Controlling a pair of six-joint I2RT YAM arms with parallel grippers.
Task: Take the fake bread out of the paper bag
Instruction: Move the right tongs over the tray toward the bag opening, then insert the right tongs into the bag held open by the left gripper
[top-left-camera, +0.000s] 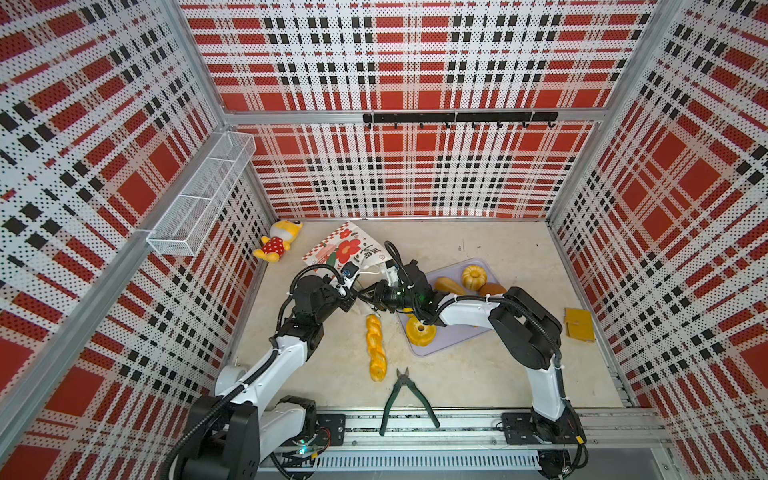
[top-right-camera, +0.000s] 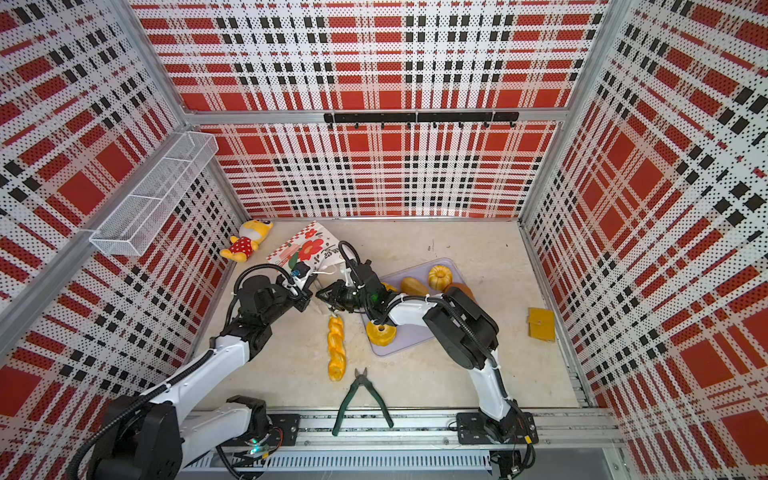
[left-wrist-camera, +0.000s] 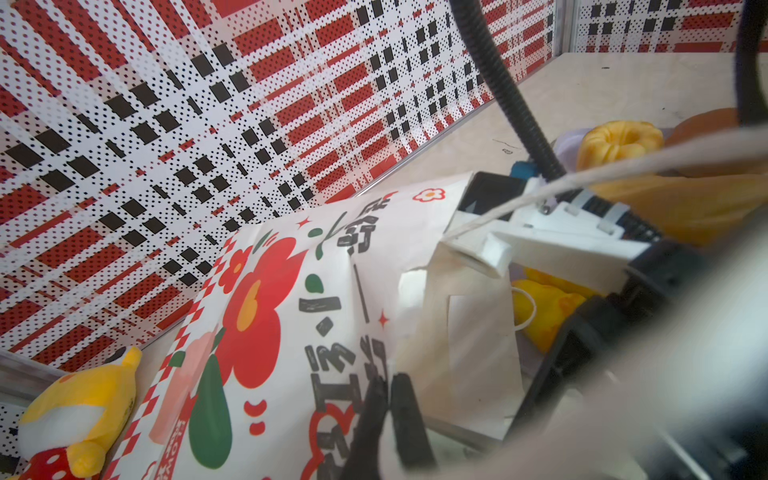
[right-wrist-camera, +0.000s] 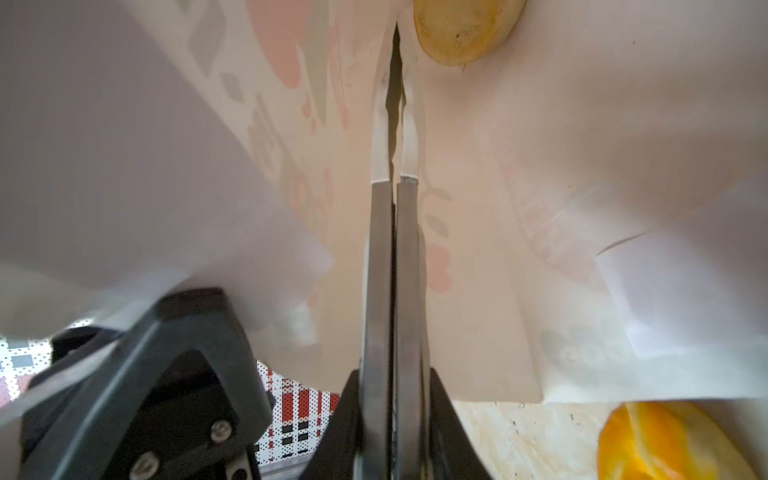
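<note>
**Both grippers at the mouth of the paper bag**

We see the paper bag (top-left-camera: 345, 249) (top-right-camera: 307, 245) held up at a tilt by the left gripper. Its mouth is turned toward the two grippers, which meet almost tip to tip there in both top views.

The left gripper (top-left-camera: 352, 294) (left-wrist-camera: 388, 386) has its black fingers pressed together on the rim of the bag's mouth. In the left wrist view they pinch the paper at the edge of the printed face.

The right gripper (top-left-camera: 365, 296) (right-wrist-camera: 395, 62) sits inside the mouth, directly opposite the left gripper. Its black fingers hold a long grey tool like tongs, whose two arms lie against each other with only a thin slit between. Ahead of the tool's tips, deeper in the bag, sits one pale-yellow bread (right-wrist-camera: 465, 29). It is just beside the tips, but we cannot tell whether it touches them.

The other fake bread we can see is out of the bag:
- **On the table:** a twisted braid (top-left-camera: 376, 347) (top-right-camera: 336, 349) lies just beside the right gripper, on the side away from the bag.
- **On the lilac tray (top-left-camera: 436, 351):**
  - A ring (top-left-camera: 420, 331) rests at the tray's edge, under the right forearm.
  - A long loaf (top-left-camera: 449, 286), a fluted cake (top-left-camera: 473, 277) and a brown bun (top-left-camera: 492, 289) lie behind the right gripper's wrist.
- **Under the right gripper's body:** the left wrist view shows a yellow piece (left-wrist-camera: 544, 309), and we cannot tell its shape.

A plush doll (top-left-camera: 276, 243) lies beyond the bag from the left gripper.
</note>
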